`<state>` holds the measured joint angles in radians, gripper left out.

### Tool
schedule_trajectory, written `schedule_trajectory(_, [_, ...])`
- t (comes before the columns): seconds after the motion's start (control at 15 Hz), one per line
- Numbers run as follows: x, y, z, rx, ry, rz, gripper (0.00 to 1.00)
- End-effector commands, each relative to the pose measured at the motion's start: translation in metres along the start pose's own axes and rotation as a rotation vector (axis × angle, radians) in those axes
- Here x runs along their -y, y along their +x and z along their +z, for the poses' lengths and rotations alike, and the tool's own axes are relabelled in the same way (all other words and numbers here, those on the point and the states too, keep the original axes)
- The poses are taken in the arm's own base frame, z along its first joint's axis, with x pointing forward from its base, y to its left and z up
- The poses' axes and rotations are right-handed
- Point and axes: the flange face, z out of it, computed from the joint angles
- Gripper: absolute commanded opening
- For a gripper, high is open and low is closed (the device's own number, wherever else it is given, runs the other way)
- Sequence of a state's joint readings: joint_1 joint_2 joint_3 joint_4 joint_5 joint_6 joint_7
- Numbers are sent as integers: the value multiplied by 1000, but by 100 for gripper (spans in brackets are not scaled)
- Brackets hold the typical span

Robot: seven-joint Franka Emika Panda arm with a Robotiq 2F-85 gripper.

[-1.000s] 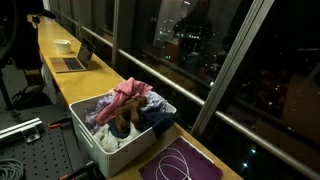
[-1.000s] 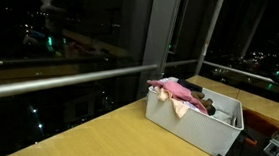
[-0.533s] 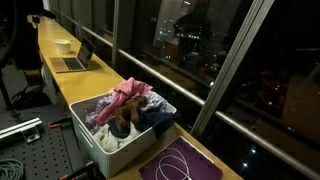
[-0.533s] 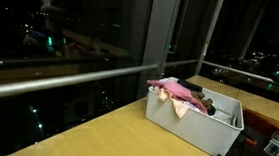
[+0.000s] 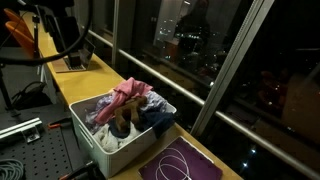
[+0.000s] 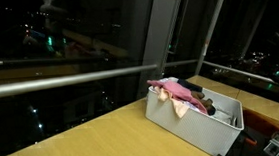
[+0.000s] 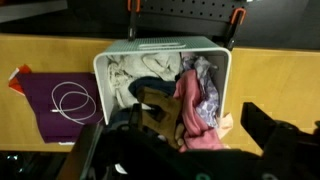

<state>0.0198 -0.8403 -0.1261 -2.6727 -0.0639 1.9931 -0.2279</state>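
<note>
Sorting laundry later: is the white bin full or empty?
Full: the white bin holds pink, blue and white clothes heaped above its rim.

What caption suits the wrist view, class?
Open black gripper above white plastic bin of jumbled clothes, purple mat with coiled white cord beside it.

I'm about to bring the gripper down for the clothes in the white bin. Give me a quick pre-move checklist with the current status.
1. Gripper open: ok, jaws stand wide apart.
2. Gripper empty: ok, nothing between the jaws.
3. Lined up over the white bin: ok, the wrist view looks down into it.
4. Pink garment reachable: ok, it lies uppermost in the bin.
5. Finger clearance to the bin wall: cannot tell.
6. Purple mat out of the way: ok, it lies beside the bin.
</note>
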Motion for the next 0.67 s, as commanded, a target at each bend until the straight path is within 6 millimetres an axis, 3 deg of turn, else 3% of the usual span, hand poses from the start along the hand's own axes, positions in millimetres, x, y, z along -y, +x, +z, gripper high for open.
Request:
schedule_trajectory(0.0, [25,47,3,-80,-35,-50,100])
schedule_trajectory(0.2, [47,85,23,-151,-78,-101,100])
schedule_trajectory(0.6, [75,154,95,-211,-99,-161,100])
